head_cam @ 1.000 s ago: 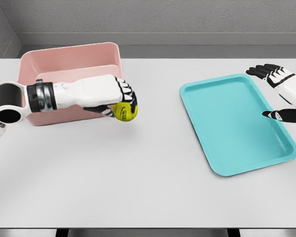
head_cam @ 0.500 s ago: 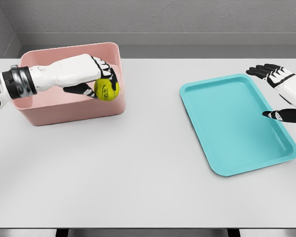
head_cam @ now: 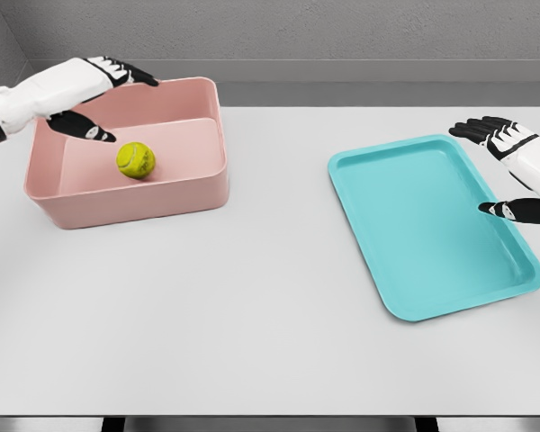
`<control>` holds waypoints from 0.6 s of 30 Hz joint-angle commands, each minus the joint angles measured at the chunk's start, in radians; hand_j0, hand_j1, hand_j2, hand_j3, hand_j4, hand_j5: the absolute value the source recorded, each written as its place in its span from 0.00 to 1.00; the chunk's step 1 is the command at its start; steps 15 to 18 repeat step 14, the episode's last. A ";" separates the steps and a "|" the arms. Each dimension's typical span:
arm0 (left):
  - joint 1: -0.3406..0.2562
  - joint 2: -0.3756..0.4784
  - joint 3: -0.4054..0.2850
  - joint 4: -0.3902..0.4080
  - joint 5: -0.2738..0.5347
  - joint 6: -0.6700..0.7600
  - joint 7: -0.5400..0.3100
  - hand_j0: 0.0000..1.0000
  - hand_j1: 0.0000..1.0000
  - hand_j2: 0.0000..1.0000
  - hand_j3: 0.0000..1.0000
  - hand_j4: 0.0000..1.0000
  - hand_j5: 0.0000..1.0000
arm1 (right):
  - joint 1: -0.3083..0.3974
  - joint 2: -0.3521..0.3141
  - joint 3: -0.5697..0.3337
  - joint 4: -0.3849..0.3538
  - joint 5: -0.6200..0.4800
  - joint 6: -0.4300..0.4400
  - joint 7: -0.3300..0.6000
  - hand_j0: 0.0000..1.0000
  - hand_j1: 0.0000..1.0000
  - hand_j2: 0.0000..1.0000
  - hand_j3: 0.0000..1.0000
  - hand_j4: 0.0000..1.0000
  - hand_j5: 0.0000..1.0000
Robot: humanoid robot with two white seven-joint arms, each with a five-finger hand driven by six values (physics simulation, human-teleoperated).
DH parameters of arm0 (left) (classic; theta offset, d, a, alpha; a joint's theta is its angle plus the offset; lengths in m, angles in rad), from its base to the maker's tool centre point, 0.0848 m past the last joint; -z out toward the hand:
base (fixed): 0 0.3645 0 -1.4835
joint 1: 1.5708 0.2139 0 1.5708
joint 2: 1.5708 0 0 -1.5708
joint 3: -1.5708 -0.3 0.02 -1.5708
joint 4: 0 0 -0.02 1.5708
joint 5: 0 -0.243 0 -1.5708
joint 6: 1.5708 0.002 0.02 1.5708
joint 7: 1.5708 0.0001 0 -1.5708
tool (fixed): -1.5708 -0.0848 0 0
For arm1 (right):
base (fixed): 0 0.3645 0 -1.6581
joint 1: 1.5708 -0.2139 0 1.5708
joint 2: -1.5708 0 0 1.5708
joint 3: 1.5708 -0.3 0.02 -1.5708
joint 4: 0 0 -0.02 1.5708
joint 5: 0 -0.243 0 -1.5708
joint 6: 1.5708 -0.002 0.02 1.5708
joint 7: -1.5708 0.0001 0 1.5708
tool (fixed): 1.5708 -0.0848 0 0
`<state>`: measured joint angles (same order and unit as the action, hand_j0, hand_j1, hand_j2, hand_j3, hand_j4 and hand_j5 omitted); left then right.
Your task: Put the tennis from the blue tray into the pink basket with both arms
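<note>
Left hand point(head_cam: 94, 94) is seen above the far-left corner of the pink basket point(head_cam: 135, 202), fingers spread, nothing held. The tennis ball point(head_cam: 136, 160) is found lying inside the basket, on its floor, left of centre, apart from the hand. Right hand point(head_cam: 513, 166) is held open at the blue tray's point(head_cam: 414, 225) right edge, well away from the basket. Transfer is judged complete; only arm withdrawal appears to remain.

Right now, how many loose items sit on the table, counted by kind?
Tennis ball: 1, lying inside the basket
Pink basket: 1
Blue tray: 1, nothing in it
Total: 3
</note>
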<state>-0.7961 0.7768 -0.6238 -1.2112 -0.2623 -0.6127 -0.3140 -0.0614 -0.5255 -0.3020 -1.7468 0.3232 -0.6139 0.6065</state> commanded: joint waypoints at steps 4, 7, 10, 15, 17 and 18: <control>0.026 0.065 0.004 -0.040 0.023 0.002 0.001 1.00 1.00 1.00 1.00 1.00 1.00 | 0.000 -0.001 0.000 0.000 -0.007 0.003 -0.001 1.00 1.00 1.00 1.00 1.00 1.00; 0.040 0.111 0.004 -0.056 0.046 0.002 0.001 1.00 1.00 1.00 1.00 1.00 1.00 | 0.002 -0.001 0.000 0.001 -0.007 0.003 -0.001 1.00 1.00 1.00 1.00 1.00 1.00; 0.057 0.140 0.006 -0.056 0.072 0.002 -0.004 1.00 1.00 1.00 1.00 1.00 1.00 | 0.000 -0.001 0.000 0.004 -0.007 0.003 -0.001 1.00 1.00 1.00 1.00 1.00 1.00; 0.057 0.160 0.009 -0.047 0.072 0.002 -0.008 1.00 1.00 1.00 1.00 1.00 1.00 | 0.002 -0.001 0.000 0.003 -0.007 0.003 -0.001 1.00 1.00 1.00 1.00 1.00 1.00; 0.057 0.160 0.009 -0.047 0.072 0.002 -0.008 1.00 1.00 1.00 1.00 1.00 1.00 | 0.002 -0.001 0.000 0.003 -0.007 0.003 -0.001 1.00 1.00 1.00 1.00 1.00 1.00; 0.057 0.160 0.009 -0.047 0.072 0.002 -0.008 1.00 1.00 1.00 1.00 1.00 1.00 | 0.002 -0.001 0.000 0.003 -0.007 0.003 -0.001 1.00 1.00 1.00 1.00 1.00 1.00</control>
